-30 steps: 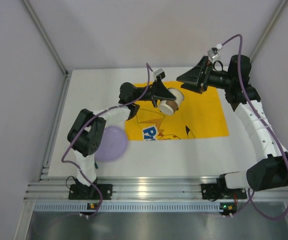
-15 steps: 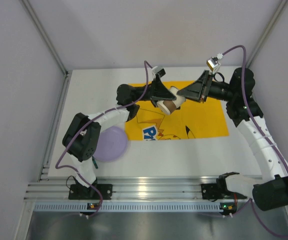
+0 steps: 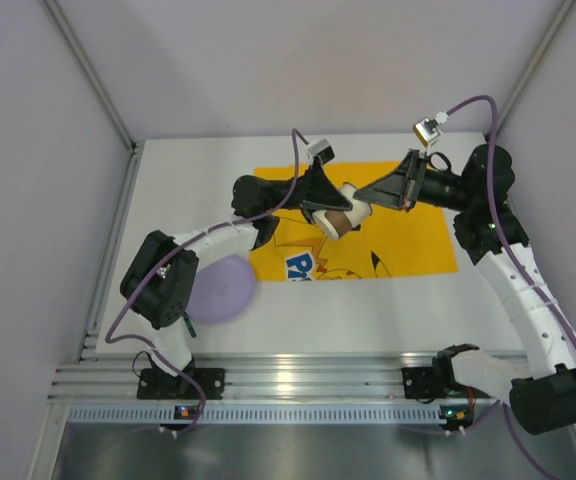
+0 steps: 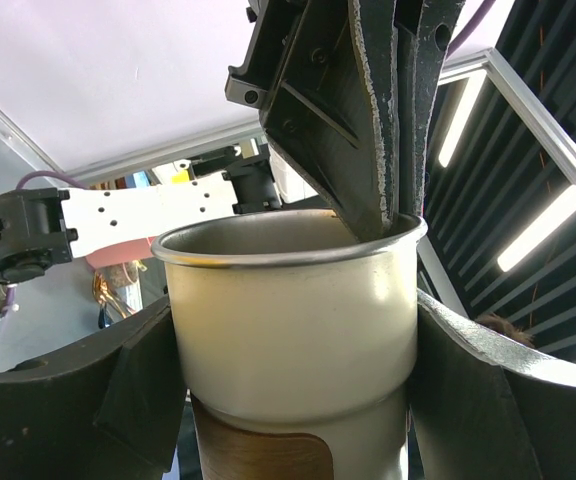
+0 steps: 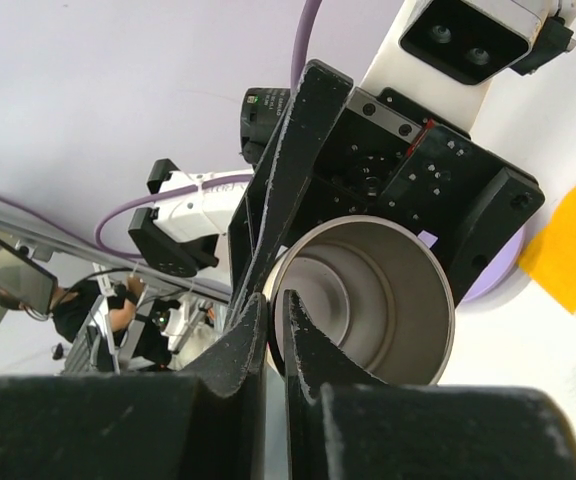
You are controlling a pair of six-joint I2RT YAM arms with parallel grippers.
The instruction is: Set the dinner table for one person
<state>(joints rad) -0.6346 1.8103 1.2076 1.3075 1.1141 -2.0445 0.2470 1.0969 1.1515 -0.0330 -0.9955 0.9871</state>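
A cream metal cup (image 3: 344,216) with a brown band hangs tipped on its side above the yellow cloth (image 3: 413,240) on the dinner table (image 3: 298,320). My left gripper (image 3: 334,212) is shut on the cup's body (image 4: 288,300), one finger on each side. My right gripper (image 3: 364,196) is shut on the cup's rim (image 5: 368,300), one finger inside the mouth and one outside (image 5: 276,310). In the left wrist view the right gripper's fingers (image 4: 368,120) come down onto the rim from above.
A purple plate (image 3: 223,285) lies on the white tabletop left of the yellow cartoon cloth, partly under the left arm. A ribbed aluminium rail (image 3: 298,375) runs along the near edge. Grey walls close in the left, right and back sides.
My right gripper has moved toward the near edge to the cup and gone from open to shut on its rim. The left arm has carried the cup slightly upward.
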